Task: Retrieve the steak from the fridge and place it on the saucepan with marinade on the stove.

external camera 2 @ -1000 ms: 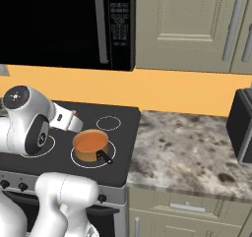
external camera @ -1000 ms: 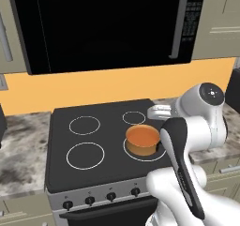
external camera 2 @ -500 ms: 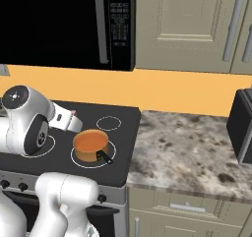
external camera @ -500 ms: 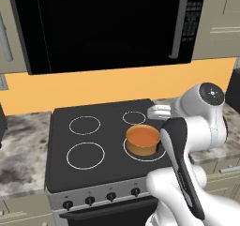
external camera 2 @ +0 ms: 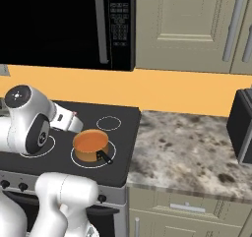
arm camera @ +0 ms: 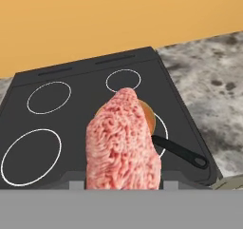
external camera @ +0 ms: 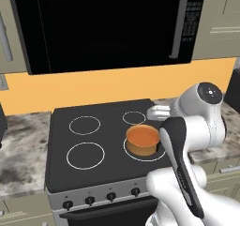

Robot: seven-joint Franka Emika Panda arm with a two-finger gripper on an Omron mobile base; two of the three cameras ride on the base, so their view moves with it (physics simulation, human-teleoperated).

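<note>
In the hand view, the pinkish-red steak (arm camera: 122, 147) stands upright between the fingers of my gripper (arm camera: 121, 183), which is shut on it. Behind the meat sits the orange saucepan (arm camera: 148, 119) on the front right burner of the black stove (arm camera: 85, 114); its dark handle (arm camera: 179, 152) points toward the counter. From the base, the saucepan (external camera: 143, 140) (external camera 2: 90, 145) holds smooth orange marinade (external camera: 143, 135). My white hand (external camera: 158, 111) (external camera 2: 67, 121) hovers just behind and beside it, above the stove (external camera: 105, 140). The fridge is out of view.
A black microwave (external camera: 103, 28) (external camera 2: 59, 24) hangs above the stove, with beige cabinets (external camera 2: 192, 24) beside it. Speckled granite counter (external camera 2: 187, 147) (external camera: 21, 145) runs on both sides. A dark appliance (external camera 2: 243, 125) stands at the far right. Knobs (external camera: 110, 197) line the stove's front.
</note>
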